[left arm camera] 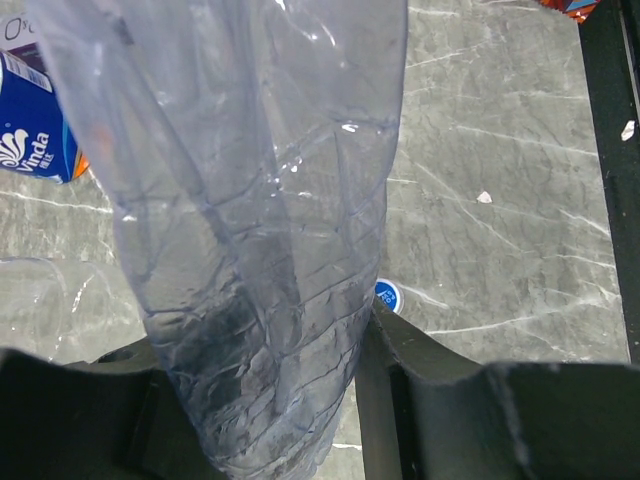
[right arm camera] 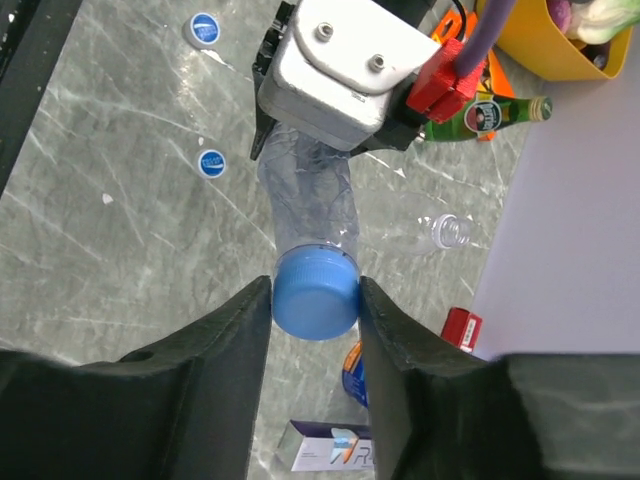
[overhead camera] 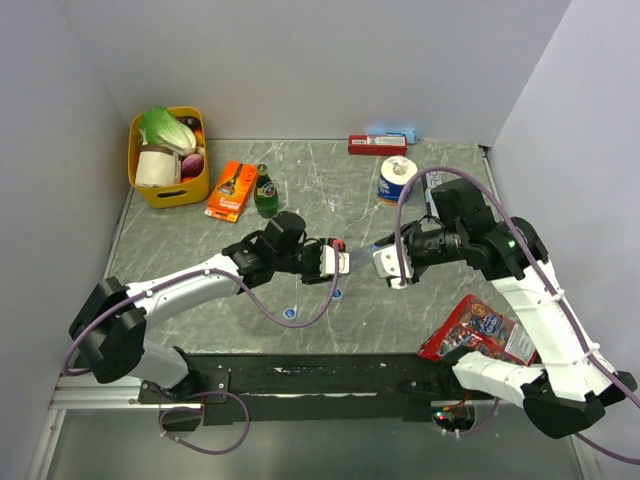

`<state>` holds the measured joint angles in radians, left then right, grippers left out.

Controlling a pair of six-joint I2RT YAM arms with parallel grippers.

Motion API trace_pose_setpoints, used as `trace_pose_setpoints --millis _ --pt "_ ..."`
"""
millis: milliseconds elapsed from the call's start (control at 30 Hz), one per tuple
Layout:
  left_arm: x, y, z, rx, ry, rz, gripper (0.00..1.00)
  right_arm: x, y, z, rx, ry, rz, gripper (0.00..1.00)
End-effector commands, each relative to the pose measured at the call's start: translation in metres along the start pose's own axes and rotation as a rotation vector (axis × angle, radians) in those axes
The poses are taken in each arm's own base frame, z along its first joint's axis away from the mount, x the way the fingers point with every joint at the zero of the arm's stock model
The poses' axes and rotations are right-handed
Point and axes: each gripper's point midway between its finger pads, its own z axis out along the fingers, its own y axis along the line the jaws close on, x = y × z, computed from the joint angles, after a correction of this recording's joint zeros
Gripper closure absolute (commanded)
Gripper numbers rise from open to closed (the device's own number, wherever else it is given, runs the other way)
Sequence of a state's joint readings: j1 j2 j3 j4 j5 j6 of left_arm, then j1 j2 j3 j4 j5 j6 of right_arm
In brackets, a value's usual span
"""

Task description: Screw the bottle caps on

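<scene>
blue cap [right arm camera: 315, 293] sits on the neck of the clear bottle [right arm camera: 305, 195]. the bottle is held steeply tilted, cap end up, in the air between the two arms, over the middle of the table [overhead camera: 200, 250].

right gripper [right arm camera: 315, 305] is pinched on the cap with a finger touching each side. looks set up to spin it onto the thread.

left gripper [left arm camera: 255, 380] is clamped on the bottle body as the counter-hold. the thin wall is crumpled in the grip, so my guess is it's squeezed hard to stop the bottle twisting. the neck points straight at the right wrist, which puts the cap axis in line with that wrist's roll.

loose cap [right arm camera: 211, 163] lies on the table under the bottle, and a second loose cap [right arm camera: 205, 28] lies closer to the arm bases. a second clear bottle [right arm camera: 452, 230] lies uncapped near the green glass bottle [right arm camera: 490, 112].

hard to make out:
- the thread is hidden under the cap, so i can't tell if it's started, seated or crooked.
- in the top view the held bottle is nearly invisible between the grippers.
- the left wrist view is mostly bottle wall, with neck and cap out of frame.
- no third bottle seen.
</scene>
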<state>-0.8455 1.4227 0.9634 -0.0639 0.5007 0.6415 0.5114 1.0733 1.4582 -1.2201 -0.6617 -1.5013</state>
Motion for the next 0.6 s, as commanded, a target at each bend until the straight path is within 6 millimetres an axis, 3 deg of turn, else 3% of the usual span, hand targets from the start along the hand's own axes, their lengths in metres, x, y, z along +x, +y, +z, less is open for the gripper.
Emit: trace_pose_setpoints --millis 0,33,133,200,300,367,433,533,567 --pt "-0.02 0.011 -0.002 -0.022 -0.072 0.05 0.99 -0.001 0.001 0.002 -0.02 -0.002 0.024 0.63" --pt "-0.026 0.016 -0.001 -0.042 -0.096 0.046 0.99 -0.003 -0.001 0.001 -0.016 -0.004 0.057 0.72" --pt "-0.029 0.029 -0.001 -0.116 -0.109 -0.007 0.99 -0.004 -0.014 0.004 -0.007 -0.001 0.252 0.87" --pt "-0.037 0.048 -0.003 -0.226 -0.133 -0.087 0.99 -0.007 -0.033 0.008 -0.01 -0.012 0.421 0.93" --pt "-0.043 0.071 -0.009 -0.402 -0.139 -0.176 0.99 -0.008 -0.044 0.018 -0.044 -0.013 0.806 0.97" --pt "-0.048 0.075 -0.009 -0.433 -0.155 -0.215 0.99 -0.014 -0.04 0.022 -0.095 -0.027 1.026 0.99" --pt "-0.048 0.078 -0.009 -0.45 -0.154 -0.241 0.99 -0.017 -0.035 0.03 -0.133 -0.036 1.146 1.0" --pt "-0.048 0.078 -0.009 -0.449 -0.158 -0.258 0.99 -0.015 -0.036 0.03 -0.095 -0.047 1.134 1.0" --pt "-0.049 0.078 -0.009 -0.449 -0.159 -0.264 0.94 -0.015 -0.038 0.029 -0.079 -0.044 1.122 1.0"
